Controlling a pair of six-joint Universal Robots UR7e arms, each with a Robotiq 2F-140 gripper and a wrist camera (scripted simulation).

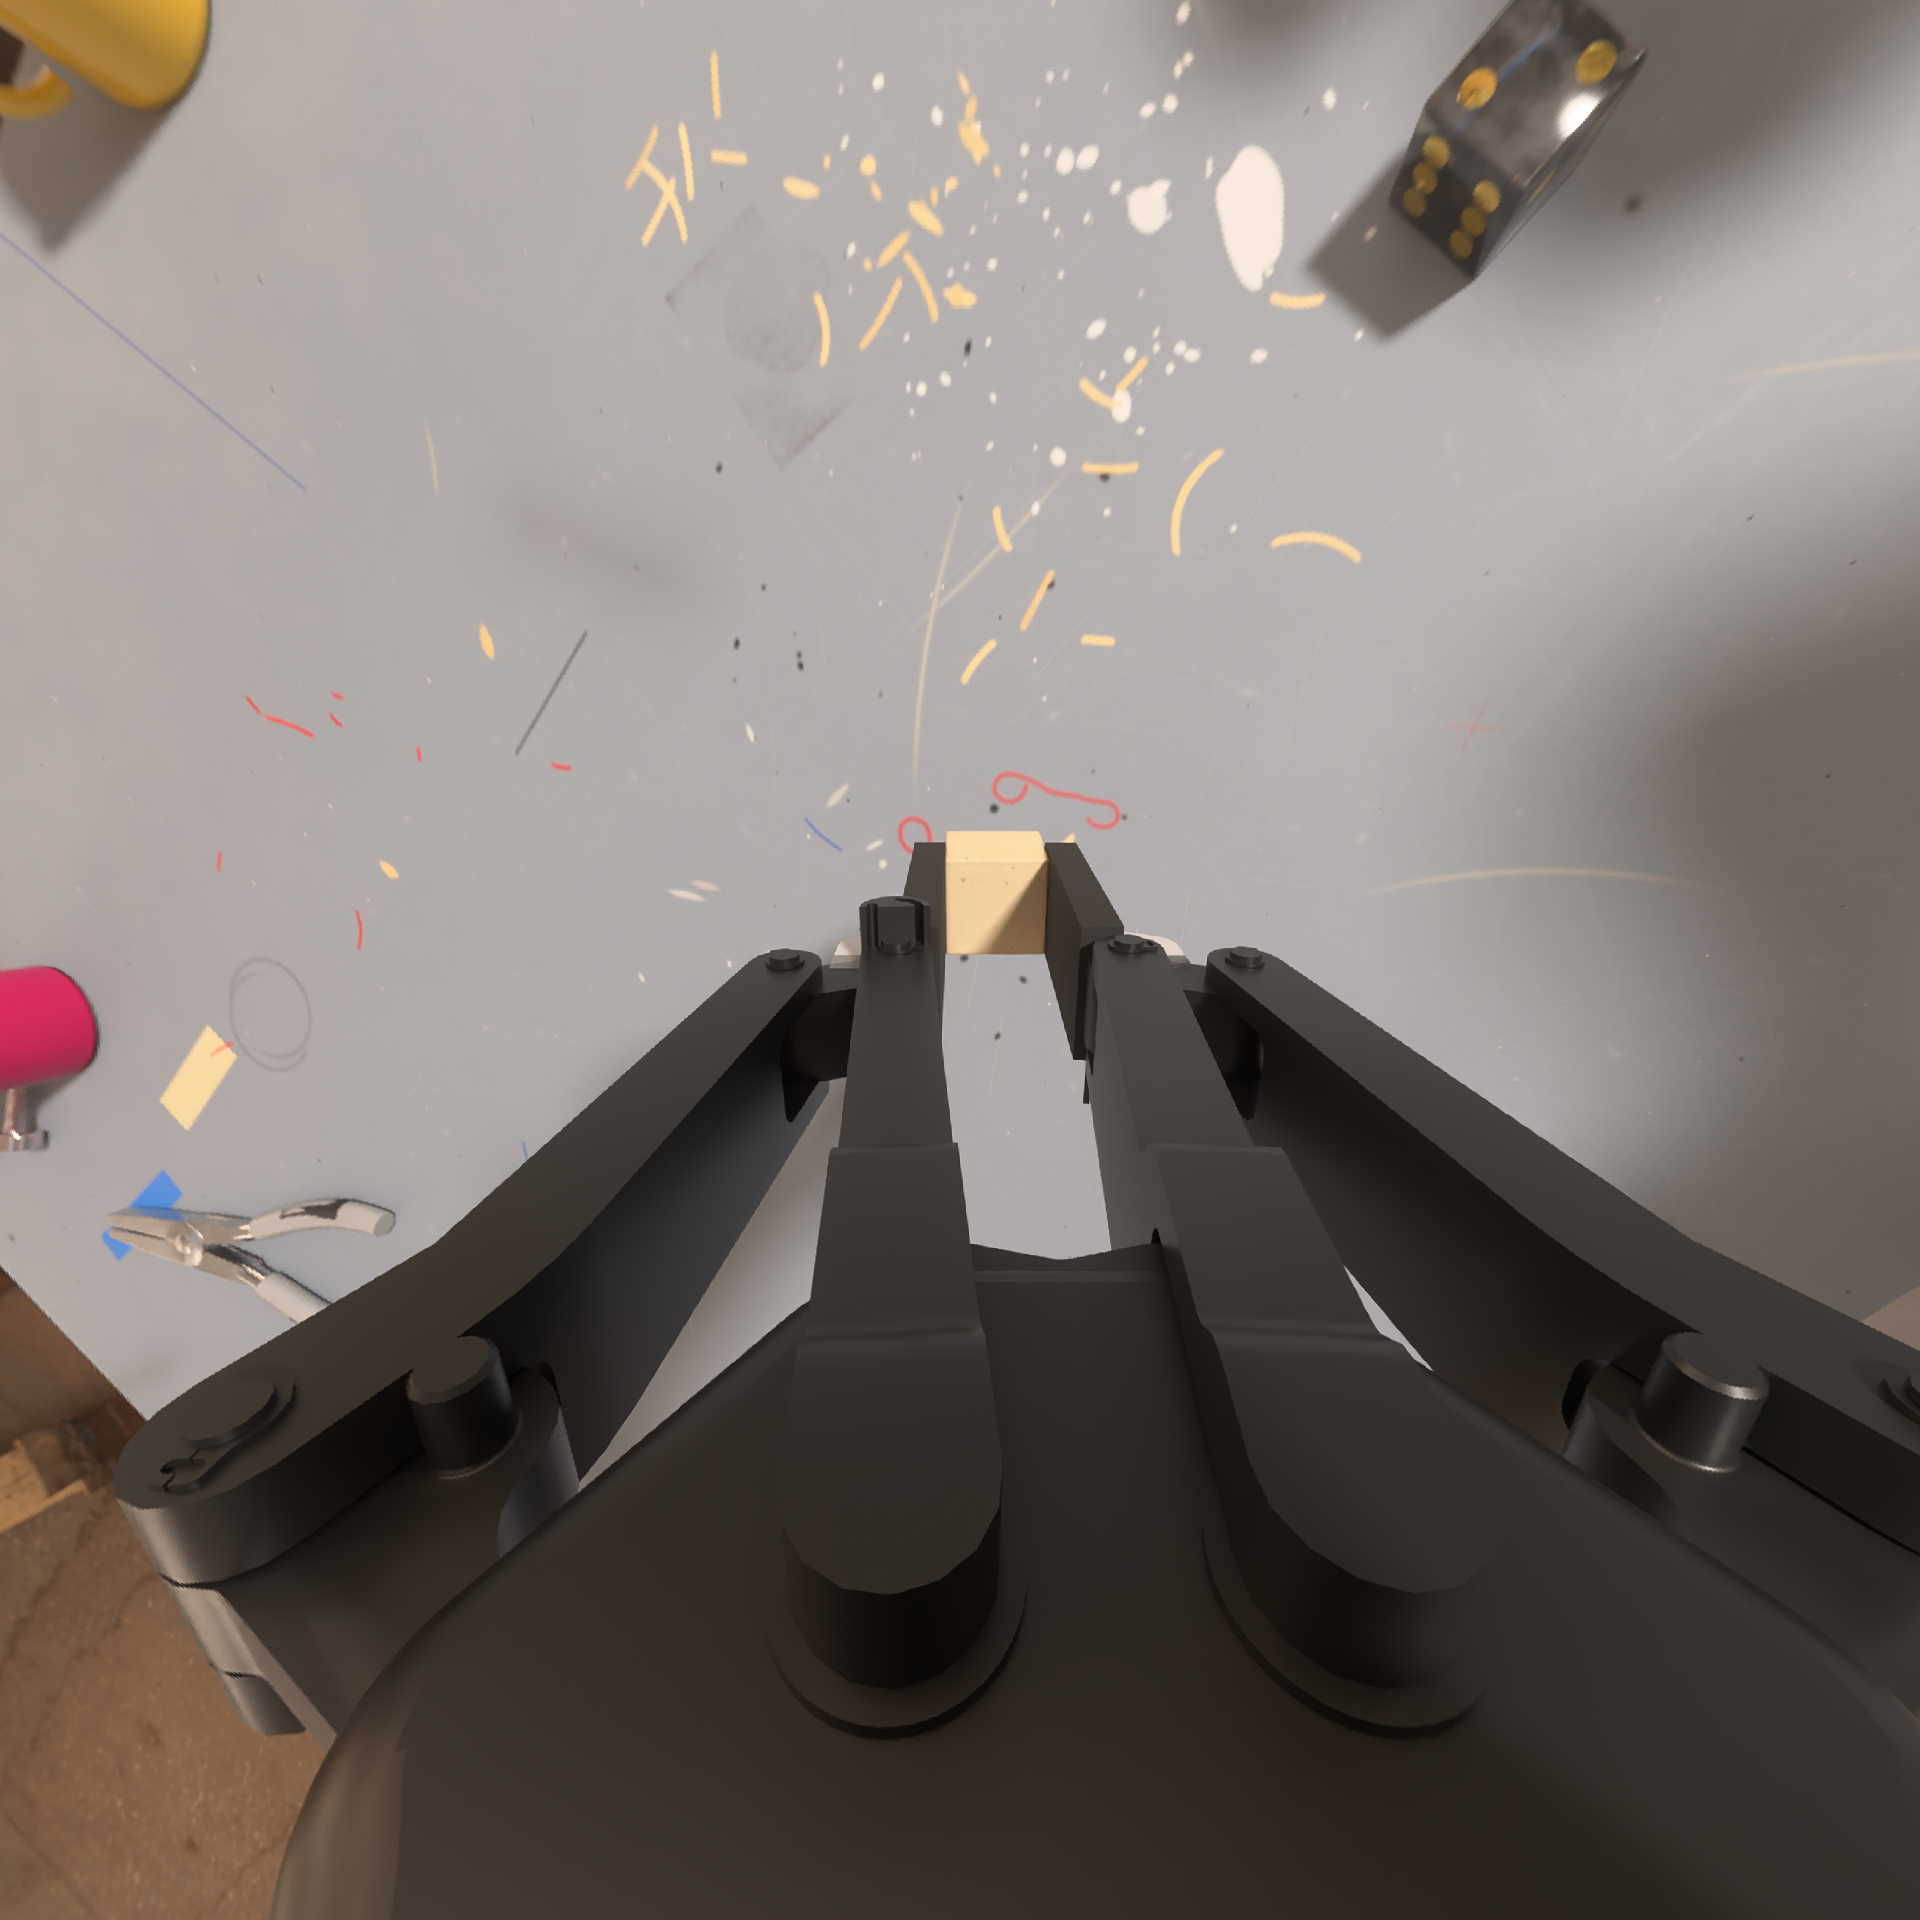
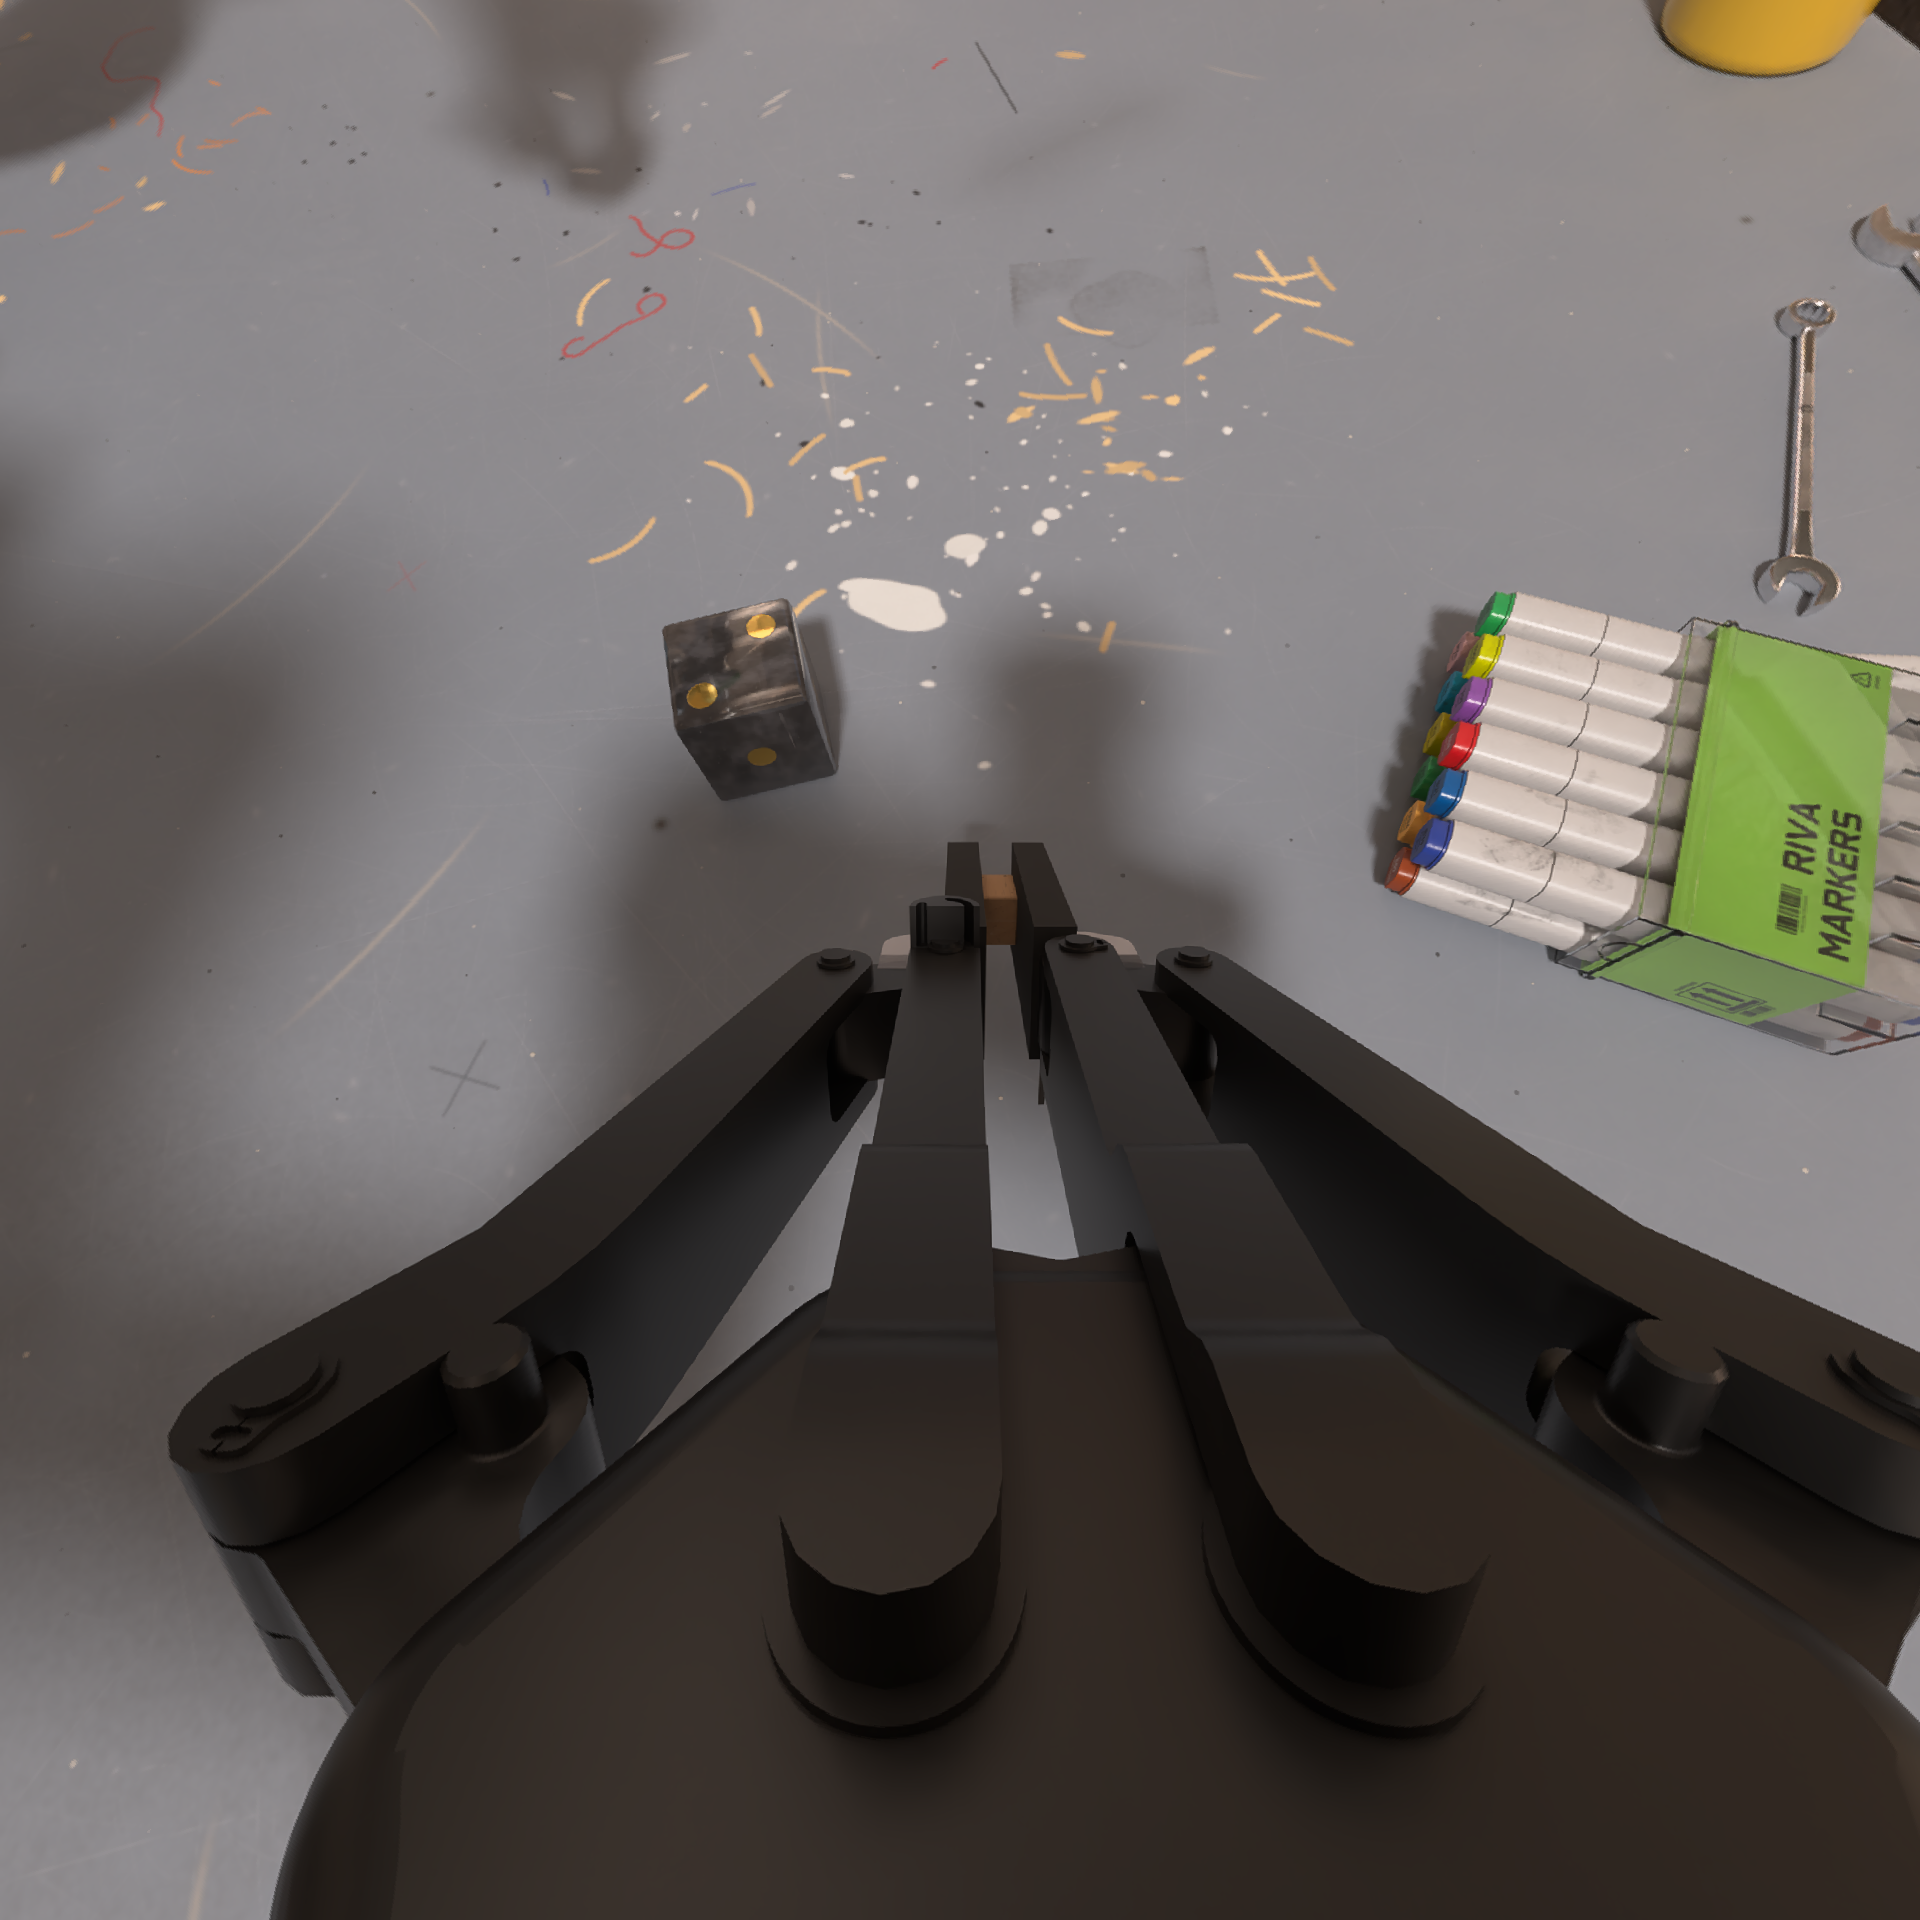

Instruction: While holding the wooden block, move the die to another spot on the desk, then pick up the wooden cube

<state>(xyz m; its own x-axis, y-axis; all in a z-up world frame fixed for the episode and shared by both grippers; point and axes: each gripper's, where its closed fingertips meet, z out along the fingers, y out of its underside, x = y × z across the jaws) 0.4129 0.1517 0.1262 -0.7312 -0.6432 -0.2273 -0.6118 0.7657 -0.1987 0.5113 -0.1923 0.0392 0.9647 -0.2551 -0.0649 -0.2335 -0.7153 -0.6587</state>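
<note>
My left gripper [image 1: 995,868] is shut on a pale wooden block [image 1: 992,894], held between its fingertips above the grey desk [image 1: 520,540]. My right gripper [image 2: 995,868] is shut on a small brown wooden cube [image 2: 998,904], held above the desk. The dark die [image 2: 750,698] with gold pips rests on the desk, ahead and to the left of my right gripper. It also shows at the top right of the left wrist view [image 1: 1507,145], far from my left gripper.
A box of markers [image 2: 1683,810] lies at the right, with a wrench [image 2: 1803,457] behind it. A yellow mug [image 1: 104,52] stands at far left in the left wrist view, and at the top right in the right wrist view [image 2: 1756,31]. Pliers [image 1: 239,1242] and a pink-topped object [image 1: 42,1023] sit near the desk's left edge.
</note>
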